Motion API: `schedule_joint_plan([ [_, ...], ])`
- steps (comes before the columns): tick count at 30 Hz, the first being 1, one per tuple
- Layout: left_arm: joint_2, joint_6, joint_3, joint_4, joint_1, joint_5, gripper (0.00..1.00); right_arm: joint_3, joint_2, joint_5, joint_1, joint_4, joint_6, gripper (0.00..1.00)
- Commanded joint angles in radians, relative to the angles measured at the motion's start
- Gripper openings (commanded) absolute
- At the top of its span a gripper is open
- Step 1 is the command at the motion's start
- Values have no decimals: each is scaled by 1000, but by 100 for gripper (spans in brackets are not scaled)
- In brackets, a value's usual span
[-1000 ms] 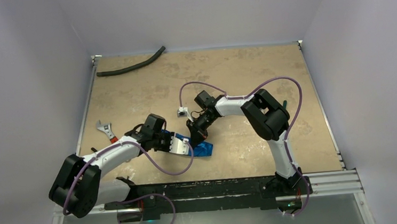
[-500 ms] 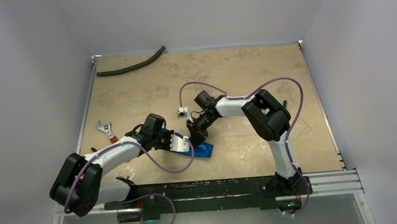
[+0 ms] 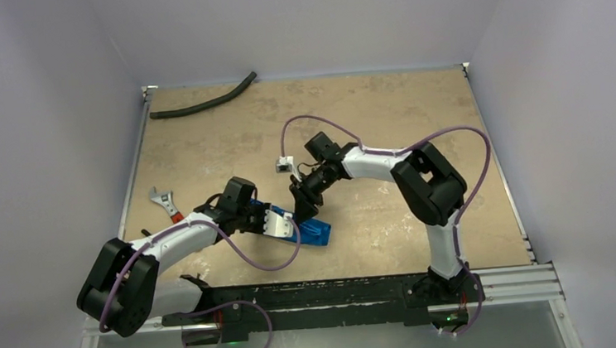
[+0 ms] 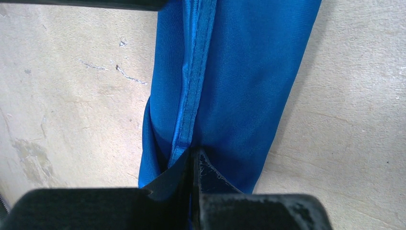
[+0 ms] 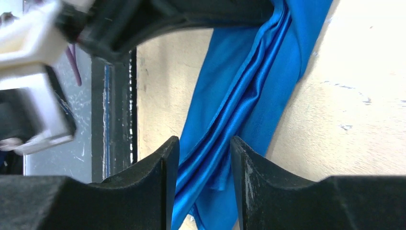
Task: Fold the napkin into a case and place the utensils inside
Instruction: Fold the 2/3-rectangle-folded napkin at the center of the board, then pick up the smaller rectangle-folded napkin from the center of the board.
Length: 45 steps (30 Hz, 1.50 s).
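The napkin (image 3: 316, 233), folded into a narrow blue strip, lies toward 6 o'clock on the table (image 3: 383, 110). Both wrist views show the left gripper (image 4: 194, 162) pinching the strip's hemmed edge. The right wrist view shows the right gripper (image 5: 203, 153) spread, with the blue folds running through the gap. Only the overhead view shows the wrench (image 3: 165, 203) at 9 o'clock and the hose (image 3: 204, 104) at 11.

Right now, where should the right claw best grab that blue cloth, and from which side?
Probably the bunched ridge of folds along the blue cloth, from straight above. It stands up thicker than the flat edges, and the right claw hangs open astride it. Take the end away from the left claw, which pinches the hem shut.
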Motion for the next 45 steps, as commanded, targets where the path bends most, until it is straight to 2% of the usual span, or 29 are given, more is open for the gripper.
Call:
schedule_joint_plan([
  [1, 12, -3, -33, -83, -5, 25, 0, -21, -113, -1, -34, 62, 59, 47],
  [4, 12, -9, -28, -88, -9, 27, 0, -66, -171, -20, -55, 120, 105, 44],
  [5, 12, -11, -27, -90, -9, 27, 0, -83, -191, -31, -63, 141, 123, 38],
  [8, 12, -13, -21, -94, -11, 29, 0, -150, -240, -103, -70, 204, 165, 7],
  [9, 11, -15, -20, -96, -11, 29, 0, -179, -248, -116, -69, 232, 191, 0],
  [14, 10, -15, -20, -98, -11, 29, 0, -344, -300, -178, -36, 459, 377, 0],
  [16, 9, -16, -20, -99, -11, 29, 0, -356, -301, -195, -7, 490, 401, 0],
  [22, 6, -15, -15, -103, -11, 24, 0, -363, -233, -211, 21, 510, 429, 0],
  [26, 5, -15, -14, -103, -10, 24, 0, -374, -178, -162, -3, 495, 448, 0],
  [30, 6, -14, -13, -106, -11, 22, 0, -415, -183, -137, -25, 536, 492, 0],
  [40, 3, -16, -12, -101, -11, 18, 0, -457, -152, -102, -56, 504, 463, 0],
  [45, 1, -47, 9, -93, -11, 24, 0, -455, -112, -1, -65, 478, 461, 0],
])
